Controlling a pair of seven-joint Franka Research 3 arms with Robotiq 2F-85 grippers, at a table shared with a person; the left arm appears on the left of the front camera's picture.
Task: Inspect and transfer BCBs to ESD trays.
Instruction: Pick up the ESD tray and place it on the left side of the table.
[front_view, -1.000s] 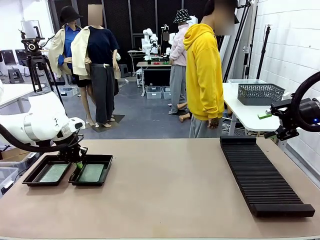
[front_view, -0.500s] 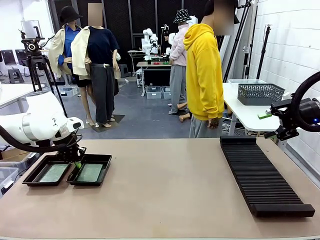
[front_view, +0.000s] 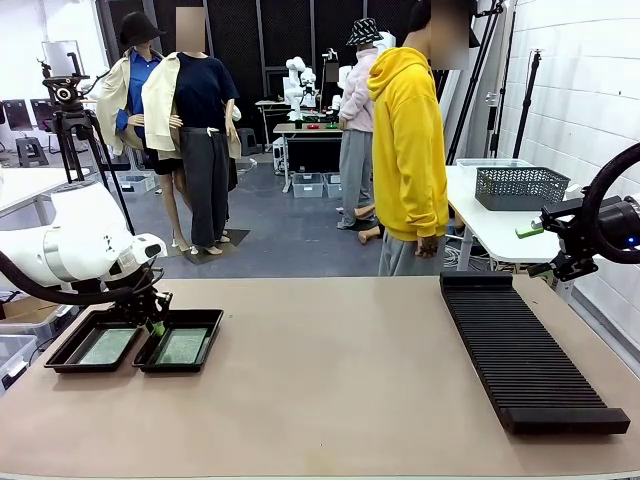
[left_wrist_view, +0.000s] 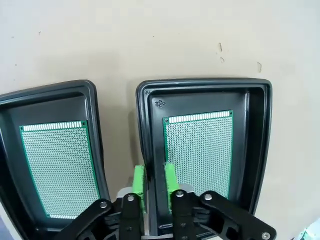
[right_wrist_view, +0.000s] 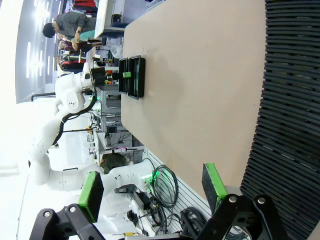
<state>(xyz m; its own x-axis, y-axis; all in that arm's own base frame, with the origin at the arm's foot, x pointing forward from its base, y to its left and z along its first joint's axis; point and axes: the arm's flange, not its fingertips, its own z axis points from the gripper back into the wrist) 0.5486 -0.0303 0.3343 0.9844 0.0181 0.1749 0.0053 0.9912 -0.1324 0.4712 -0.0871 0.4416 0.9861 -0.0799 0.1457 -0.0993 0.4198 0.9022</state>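
The left gripper (left_wrist_view: 154, 184) is shut on the near rim of the right ESD tray (left_wrist_view: 256, 130), one green pad inside the wall and one outside. Since a second ago that tray has slid a little toward the left ESD tray (front_view: 62, 352), and the two now sit just beside each other on the surface (front_view: 330, 390). Each holds one BCB flat on its floor: right BCB (left_wrist_view: 200, 150), left BCB (left_wrist_view: 57, 167). The right gripper (right_wrist_view: 152, 191) hangs wide apart beside the long ribbed rack (front_view: 525, 350).

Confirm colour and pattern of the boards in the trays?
Green, with a fine grid of tiny holes, on both BCBs; clearest in the left wrist view.
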